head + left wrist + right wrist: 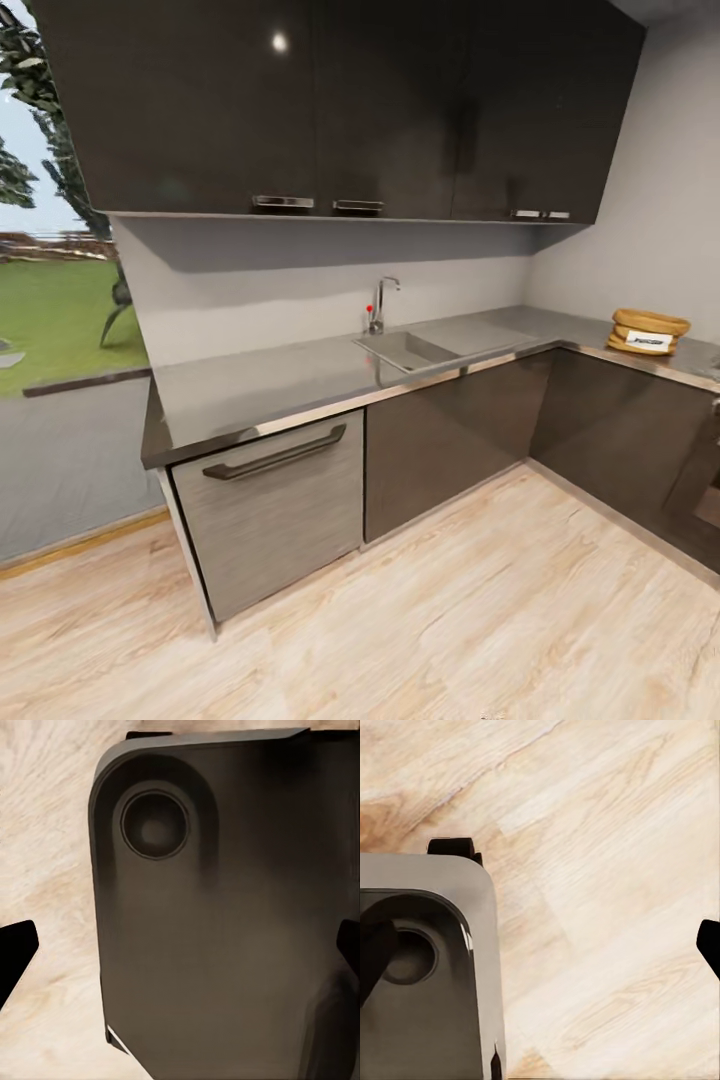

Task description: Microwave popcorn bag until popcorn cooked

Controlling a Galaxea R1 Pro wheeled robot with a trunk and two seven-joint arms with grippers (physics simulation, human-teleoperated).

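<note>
in transit through the kitchen, nothing grasped yet. far left: glass opening onto lawn, then brushed grey dishwasher front [270, 510] with dark bar handle under glossy grey tabletop [280, 385]. mid: recessed steel sink [405, 349] with curved tap [380, 303], dark gloss wall cabinets [340, 105] above. far right: tan cloth popcorn bag [648, 332], rolled rim, white label, resting on tabletop's corner run, well apart from robot. left end effector [180, 949] and right end effector [540, 952] both spread wide, empty, hanging over dark matte robot base [225, 930] and pale wood plank floor [607, 870]. microwave unseen.

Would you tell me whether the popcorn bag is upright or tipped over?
Upright: the popcorn bag sits on the countertop, rolled rim uppermost, label facing outward.
</note>
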